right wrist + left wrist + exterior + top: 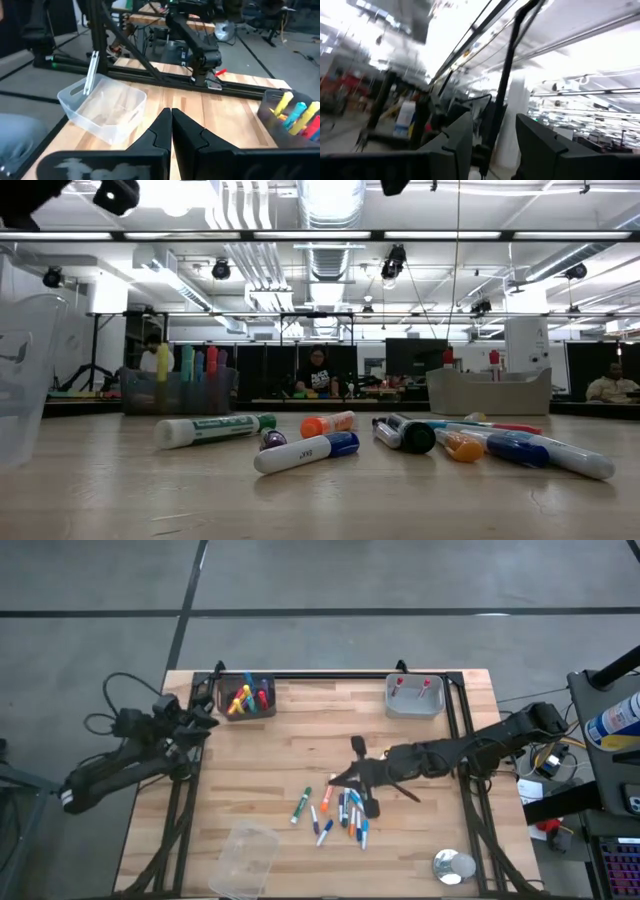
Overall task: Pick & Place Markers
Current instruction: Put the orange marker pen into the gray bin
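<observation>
Markers (342, 812) lie clustered mid-desk (300, 750); right gripper (345, 777) hovers beside them, jaws closed and empty. Left gripper (205, 720) waits at the desk's edge, jaws parted. Descending closed risks scattering pens.

A grey concrete floor (330, 580) crossed by dark lines surrounds the wooden table (290, 730). Beyond it the room is open, with ceiling ducts (325, 210), bright strip lights (250, 235), and people seated at distant desks (318, 375).
</observation>
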Available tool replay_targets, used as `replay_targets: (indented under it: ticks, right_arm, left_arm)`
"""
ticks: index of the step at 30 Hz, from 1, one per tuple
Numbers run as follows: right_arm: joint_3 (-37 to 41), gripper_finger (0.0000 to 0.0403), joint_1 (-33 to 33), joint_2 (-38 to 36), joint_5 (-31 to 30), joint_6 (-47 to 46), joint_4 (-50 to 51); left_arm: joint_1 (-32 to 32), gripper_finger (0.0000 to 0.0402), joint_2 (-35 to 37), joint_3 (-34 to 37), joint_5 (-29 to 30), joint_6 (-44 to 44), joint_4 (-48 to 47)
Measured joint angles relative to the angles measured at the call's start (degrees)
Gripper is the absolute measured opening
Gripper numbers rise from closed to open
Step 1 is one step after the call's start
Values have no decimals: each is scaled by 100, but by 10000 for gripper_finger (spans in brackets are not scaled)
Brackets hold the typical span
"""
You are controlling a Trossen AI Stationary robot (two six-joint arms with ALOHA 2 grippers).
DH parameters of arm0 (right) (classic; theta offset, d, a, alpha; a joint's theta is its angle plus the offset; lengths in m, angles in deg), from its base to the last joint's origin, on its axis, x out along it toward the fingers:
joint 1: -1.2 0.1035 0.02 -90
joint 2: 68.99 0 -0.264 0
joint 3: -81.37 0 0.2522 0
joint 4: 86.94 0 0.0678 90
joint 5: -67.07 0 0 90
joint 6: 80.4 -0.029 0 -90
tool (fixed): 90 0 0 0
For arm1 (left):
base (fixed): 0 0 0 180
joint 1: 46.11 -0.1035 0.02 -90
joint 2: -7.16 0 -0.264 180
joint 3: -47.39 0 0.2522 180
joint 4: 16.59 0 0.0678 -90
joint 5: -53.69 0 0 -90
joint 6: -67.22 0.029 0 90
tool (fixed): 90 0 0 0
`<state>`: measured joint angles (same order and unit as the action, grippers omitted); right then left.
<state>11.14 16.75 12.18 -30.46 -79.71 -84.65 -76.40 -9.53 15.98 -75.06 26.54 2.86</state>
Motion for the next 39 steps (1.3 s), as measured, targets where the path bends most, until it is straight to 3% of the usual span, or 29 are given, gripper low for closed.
replay_targets:
  ticks: [7,22,26,33,39]
  right_arm:
    - [-43,8,85,-9,0,47,13]
    - [-52,8,-77,33,-112,-1099,1164]
    - [-52,8,-141,33,-464,-888,1472]
    - [-50,11,-263,83,-311,80,1731]
    - [-50,67,-571,83,25,481,2006]
  left_arm:
    - [63,145,-122,801,72,2,1973]
    - [278,145,-465,866,385,209,1950]
    - [281,145,-549,793,464,-60,1958]
    - [281,145,-719,812,552,-129,1943]
    - [283,145,-874,840,854,-95,1944]
